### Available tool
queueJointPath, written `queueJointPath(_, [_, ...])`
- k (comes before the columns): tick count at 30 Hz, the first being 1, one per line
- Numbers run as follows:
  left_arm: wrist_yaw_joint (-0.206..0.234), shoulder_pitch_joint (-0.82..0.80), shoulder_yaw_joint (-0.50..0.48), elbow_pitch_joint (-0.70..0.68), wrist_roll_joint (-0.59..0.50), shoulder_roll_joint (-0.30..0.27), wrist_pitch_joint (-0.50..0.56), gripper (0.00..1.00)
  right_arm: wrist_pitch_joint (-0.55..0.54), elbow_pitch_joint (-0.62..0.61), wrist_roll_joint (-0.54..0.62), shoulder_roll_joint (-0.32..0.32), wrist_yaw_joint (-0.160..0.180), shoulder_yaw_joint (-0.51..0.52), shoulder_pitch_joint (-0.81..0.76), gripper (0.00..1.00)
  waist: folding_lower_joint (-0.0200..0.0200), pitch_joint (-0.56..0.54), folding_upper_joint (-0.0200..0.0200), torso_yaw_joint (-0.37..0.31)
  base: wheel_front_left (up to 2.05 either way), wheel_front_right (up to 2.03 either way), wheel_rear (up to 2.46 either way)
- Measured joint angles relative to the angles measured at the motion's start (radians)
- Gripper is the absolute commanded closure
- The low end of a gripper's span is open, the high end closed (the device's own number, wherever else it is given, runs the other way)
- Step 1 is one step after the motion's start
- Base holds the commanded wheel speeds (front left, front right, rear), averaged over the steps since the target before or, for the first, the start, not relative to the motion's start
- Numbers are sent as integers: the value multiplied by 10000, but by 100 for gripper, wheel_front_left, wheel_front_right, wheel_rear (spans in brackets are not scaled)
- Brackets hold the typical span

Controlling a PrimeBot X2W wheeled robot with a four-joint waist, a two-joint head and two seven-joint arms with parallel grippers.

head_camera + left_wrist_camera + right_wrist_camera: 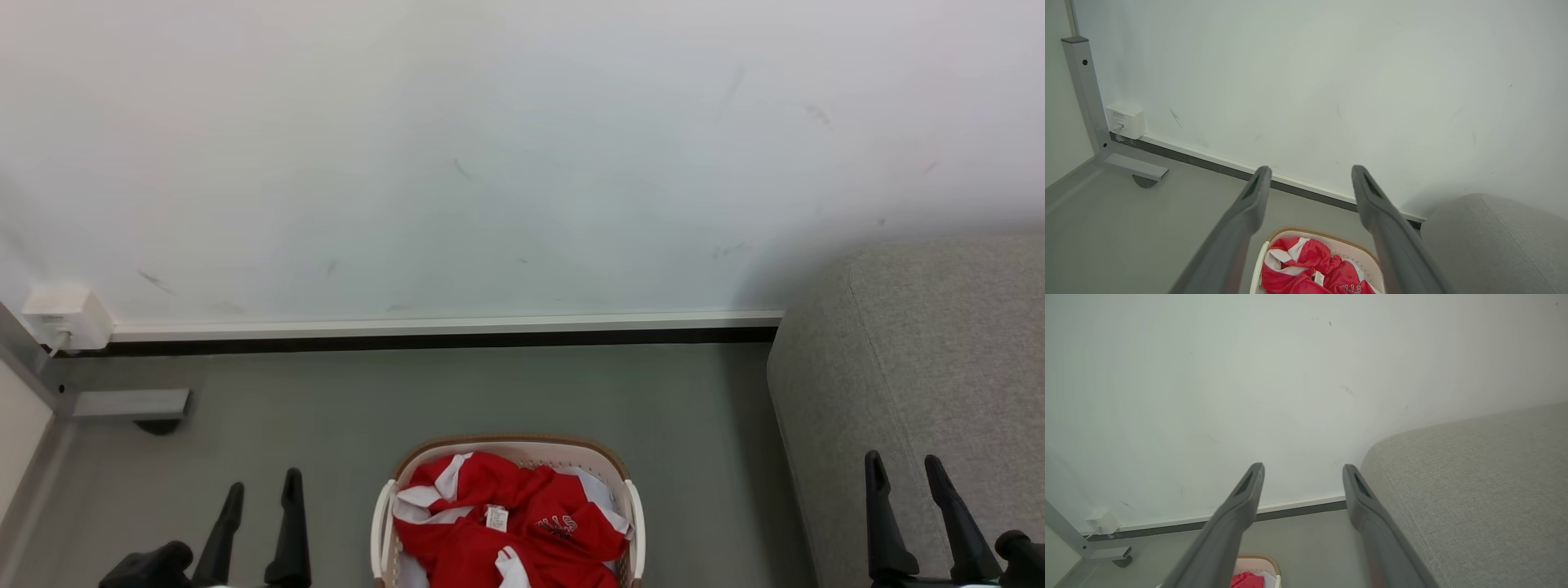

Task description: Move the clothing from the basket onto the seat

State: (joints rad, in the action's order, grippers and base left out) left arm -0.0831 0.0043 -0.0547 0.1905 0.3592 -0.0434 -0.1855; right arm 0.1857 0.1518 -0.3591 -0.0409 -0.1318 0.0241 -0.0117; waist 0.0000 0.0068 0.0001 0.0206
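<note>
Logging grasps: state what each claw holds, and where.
Nothing: left claw and right claw are open and empty; clothing lies in the basket.

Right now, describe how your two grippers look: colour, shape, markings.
The left gripper and right gripper match: each has two long, slim black fingers tapering to rounded tips, above bulbous black knuckles. In the wrist views the fingers look matt dark grey, with a narrow recessed slot inside each tip.

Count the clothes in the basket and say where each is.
1: a red and white garment, crumpled inside the basket. Others may be hidden beneath it.
</note>
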Motion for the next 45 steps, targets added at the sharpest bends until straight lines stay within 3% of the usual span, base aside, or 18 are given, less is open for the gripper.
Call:
queueJointPath(12, [-104, 26, -77, 58, -1007, -6, -247, 0, 251, 33, 573, -15, 0, 130, -58, 0, 0, 37, -1, 18, 0, 0, 0])
queueJointPath(45, [-410, 138, -190, 711, -2092, -29, -786, 0, 767, 267, 2010, -56, 0, -84, -151, 0, 0, -35, -1, -37, 0, 0, 0])
